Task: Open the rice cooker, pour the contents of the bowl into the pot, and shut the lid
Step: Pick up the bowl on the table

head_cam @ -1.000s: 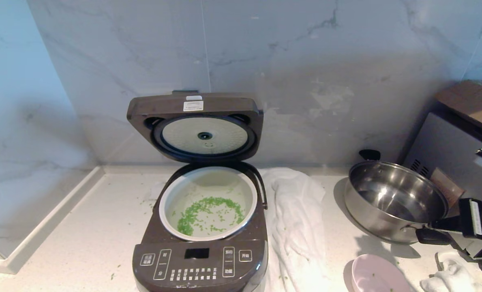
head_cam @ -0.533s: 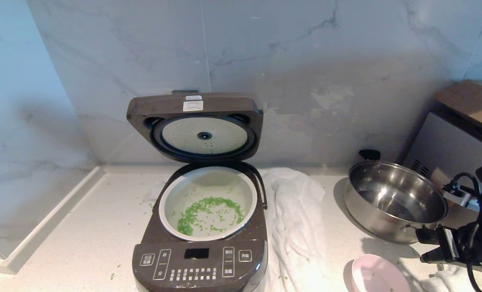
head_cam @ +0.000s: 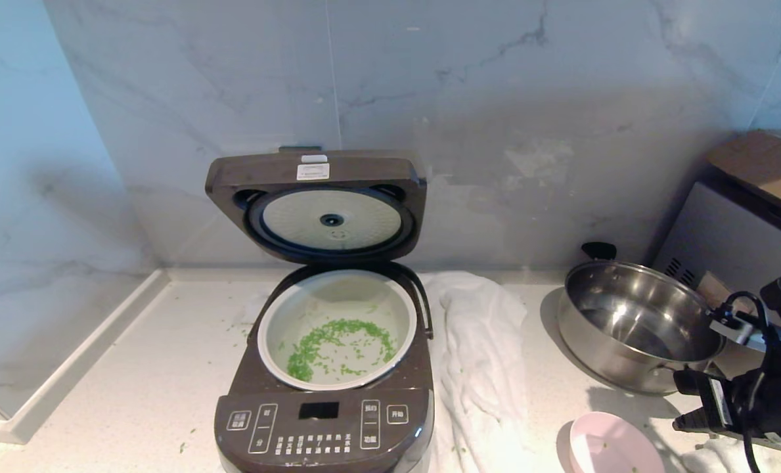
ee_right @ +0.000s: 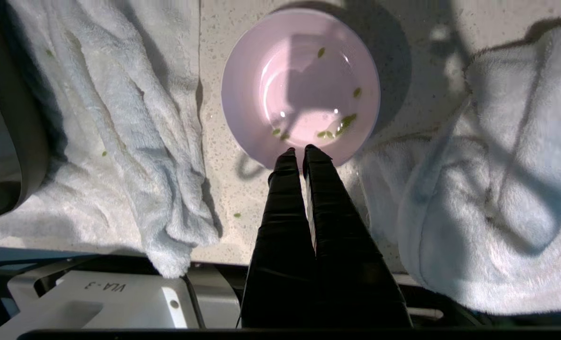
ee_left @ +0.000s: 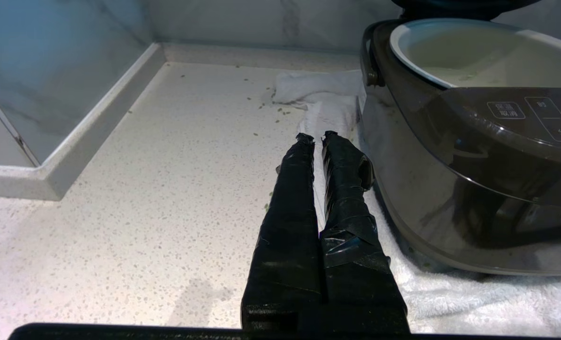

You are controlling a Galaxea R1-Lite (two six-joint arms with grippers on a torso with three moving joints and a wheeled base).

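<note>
The dark brown rice cooker point(head_cam: 324, 420) stands with its lid point(head_cam: 316, 171) swung up against the wall. Its pale pot point(head_cam: 267, 332) holds green contents point(head_cam: 311, 348) in a loose ring. The pink bowl point(head_cam: 610, 447) rests on the counter at the lower right, with only a few green flecks left in the bowl point(ee_right: 299, 80). My right gripper point(head_cam: 680, 420) hangs just right of the bowl, shut and empty. In the right wrist view, this gripper point(ee_right: 299, 150) has its tips over the bowl's near rim. The left gripper point(ee_left: 315, 137) is shut and empty, low beside the cooker's left side point(ee_left: 431, 189).
A shiny steel pan point(head_cam: 640, 322) sits behind the bowl. A white towel point(head_cam: 475, 368) lies right of the cooker, and another towel point(head_cam: 725, 453) lies at the lower right. A grey box point(head_cam: 738, 243) stands at the far right. A raised kerb point(head_cam: 68, 374) borders the counter's left.
My right arm has dropped from beside the pan's handle toward the bowl, tilting its wrist downward. The cooker, bowl and left arm have not moved.
</note>
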